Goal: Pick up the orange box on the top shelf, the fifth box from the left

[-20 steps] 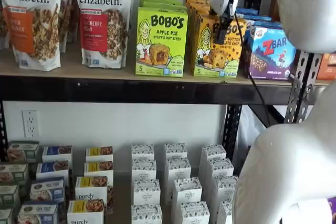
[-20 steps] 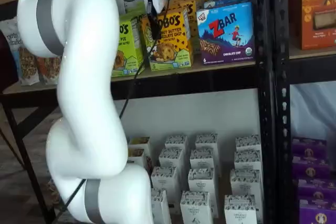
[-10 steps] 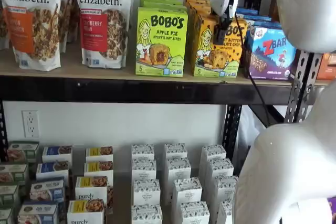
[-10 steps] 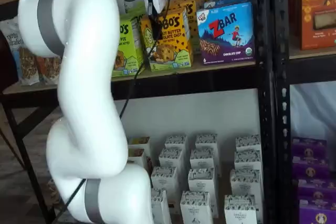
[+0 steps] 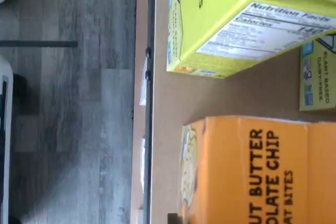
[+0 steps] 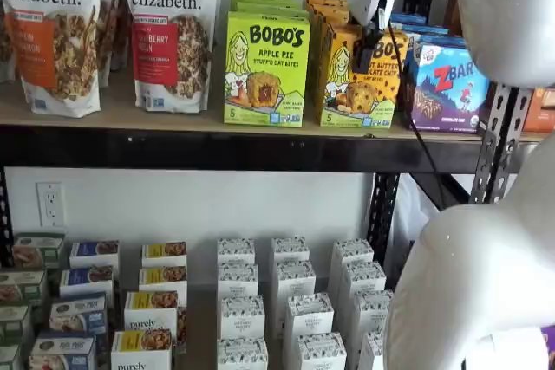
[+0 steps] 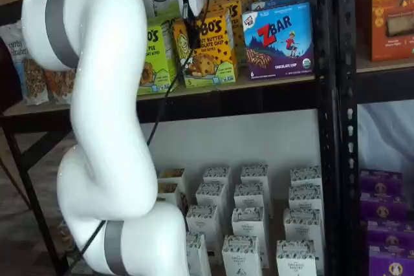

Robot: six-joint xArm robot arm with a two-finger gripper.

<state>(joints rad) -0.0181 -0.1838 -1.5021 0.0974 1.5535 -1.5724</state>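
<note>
Gripper at the orange box

I see it hanging before the box's front on the top shelf; its grip I cannot tell.

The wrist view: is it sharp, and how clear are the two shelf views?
Wrist view: turned sideways, soft; the orange box print is blurred but readable. In both shelf views: even light, no glare; the orange box label reads well; the tool is white, its dark fingers unclear.
</note>
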